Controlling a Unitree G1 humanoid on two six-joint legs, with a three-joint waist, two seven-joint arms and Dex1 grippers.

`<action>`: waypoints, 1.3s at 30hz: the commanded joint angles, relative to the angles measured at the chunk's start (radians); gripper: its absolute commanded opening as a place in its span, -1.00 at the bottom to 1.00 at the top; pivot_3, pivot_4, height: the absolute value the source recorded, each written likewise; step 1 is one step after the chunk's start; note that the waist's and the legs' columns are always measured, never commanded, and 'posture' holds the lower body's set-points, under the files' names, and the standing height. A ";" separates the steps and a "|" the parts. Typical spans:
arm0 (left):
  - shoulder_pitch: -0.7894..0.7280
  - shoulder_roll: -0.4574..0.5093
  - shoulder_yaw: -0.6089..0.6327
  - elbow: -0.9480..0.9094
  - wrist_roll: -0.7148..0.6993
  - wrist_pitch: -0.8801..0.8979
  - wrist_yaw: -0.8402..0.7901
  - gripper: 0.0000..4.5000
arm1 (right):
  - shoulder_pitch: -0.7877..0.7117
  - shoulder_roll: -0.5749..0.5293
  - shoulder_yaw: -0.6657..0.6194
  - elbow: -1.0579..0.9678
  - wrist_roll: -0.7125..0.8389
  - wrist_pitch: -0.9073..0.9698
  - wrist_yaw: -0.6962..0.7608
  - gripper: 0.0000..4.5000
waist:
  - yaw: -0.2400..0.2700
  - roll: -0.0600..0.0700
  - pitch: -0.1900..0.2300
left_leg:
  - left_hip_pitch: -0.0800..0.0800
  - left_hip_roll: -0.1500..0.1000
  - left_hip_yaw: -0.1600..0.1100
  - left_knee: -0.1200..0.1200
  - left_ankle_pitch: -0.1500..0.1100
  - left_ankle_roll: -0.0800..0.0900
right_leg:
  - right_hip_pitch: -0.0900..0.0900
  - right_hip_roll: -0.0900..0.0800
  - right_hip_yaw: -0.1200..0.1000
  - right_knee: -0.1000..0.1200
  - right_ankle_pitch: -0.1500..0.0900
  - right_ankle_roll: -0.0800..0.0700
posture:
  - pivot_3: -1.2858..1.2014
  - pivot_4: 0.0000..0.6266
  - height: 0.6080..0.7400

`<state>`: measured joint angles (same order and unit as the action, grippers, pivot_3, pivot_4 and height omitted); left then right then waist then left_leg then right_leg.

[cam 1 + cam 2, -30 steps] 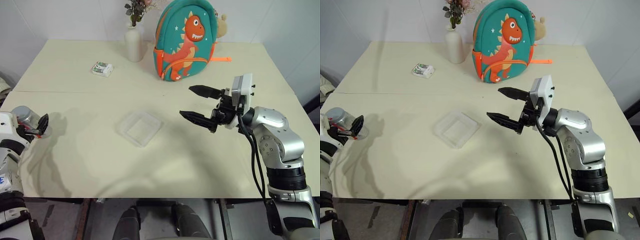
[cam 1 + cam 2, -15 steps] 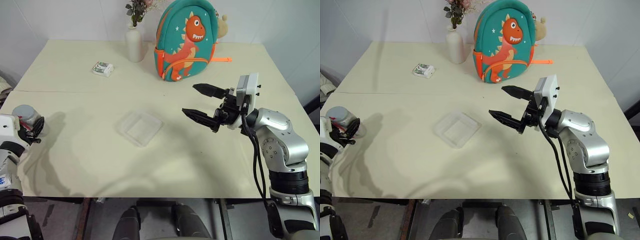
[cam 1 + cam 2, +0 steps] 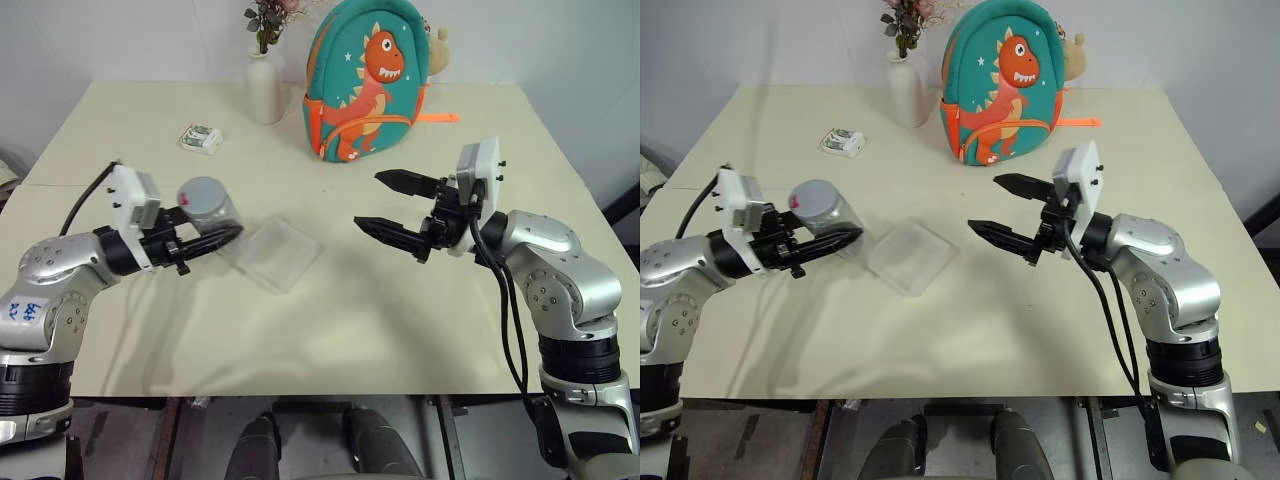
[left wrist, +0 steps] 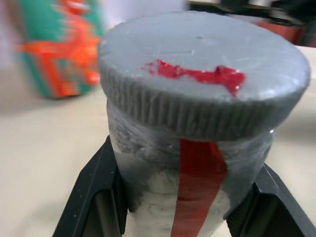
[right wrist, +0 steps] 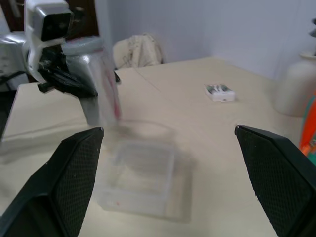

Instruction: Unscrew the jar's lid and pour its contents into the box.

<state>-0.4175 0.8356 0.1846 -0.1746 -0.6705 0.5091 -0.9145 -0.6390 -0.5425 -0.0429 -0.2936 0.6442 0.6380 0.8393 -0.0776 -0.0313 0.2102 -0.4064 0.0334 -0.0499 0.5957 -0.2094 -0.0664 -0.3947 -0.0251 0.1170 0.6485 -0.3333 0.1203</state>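
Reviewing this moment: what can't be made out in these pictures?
- The contents: hidden inside the jar, lid still on, in every view.
- Jar's base: cut off by the left wrist view's edge, between the left gripper's fingers.
- Packet print: too small in the eye views.
- Box: blurred in the right wrist view.

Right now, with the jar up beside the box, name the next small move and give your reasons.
Probably bring the right gripper across to the lid and close on it. The left gripper clamps the jar upright beside the box, the lid is on, and the right gripper is open, pointing toward the jar with a gap between them. Nothing can pour until the lid is off.
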 commanded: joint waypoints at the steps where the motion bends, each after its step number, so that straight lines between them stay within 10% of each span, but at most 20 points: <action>1: -0.075 -0.004 -0.065 -0.015 0.002 0.062 -0.026 -0.11 | -0.046 0.018 0.001 -0.089 0.063 0.081 -0.062 1.00 | -0.001 0.000 0.000 | 0.000 0.000 0.000 0.000 0.000 0.000 | 0.000 0.000 0.000 0.000 0.000 0.000 | 0.03 -0.52 1.00; 29: -0.229 -0.169 -0.221 0.051 0.114 0.112 -0.063 -0.11 | -0.192 0.224 0.164 -0.084 -0.006 0.312 -0.354 1.00 | -0.002 0.000 0.000 | -0.003 -0.001 -0.002 0.000 0.000 0.000 | -0.002 -0.001 -0.001 -0.001 0.000 0.000 | 0.03 -0.52 1.00; 34: -0.241 -0.176 -0.221 0.055 0.122 0.112 -0.065 -0.11 | -0.182 0.219 0.174 -0.087 0.005 0.326 -0.333 0.46 | -0.003 0.000 0.000 | -0.002 -0.001 -0.002 0.001 0.000 0.000 | -0.002 0.000 -0.001 0.000 0.000 0.000 | 0.03 -0.52 1.00; 39: -0.241 -0.182 -0.218 0.051 0.124 0.113 -0.065 -0.11 | -0.177 0.215 0.188 -0.095 0.014 0.336 -0.309 0.46 | -0.002 0.000 0.000 | -0.003 -0.001 -0.002 0.001 0.000 0.000 | -0.002 -0.001 -0.001 -0.001 0.000 0.000 | 0.03 -0.52 1.00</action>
<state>-0.6306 0.6536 -0.0489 -0.0983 -0.5405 0.6330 -0.9698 -0.8081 -0.3240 0.1478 -0.3740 0.6499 0.9679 0.5176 -0.0797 -0.0313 0.2102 -0.4090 0.0326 -0.0516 0.5962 -0.2092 -0.0663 -0.3963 -0.0257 0.1160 0.6479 -0.3333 0.1207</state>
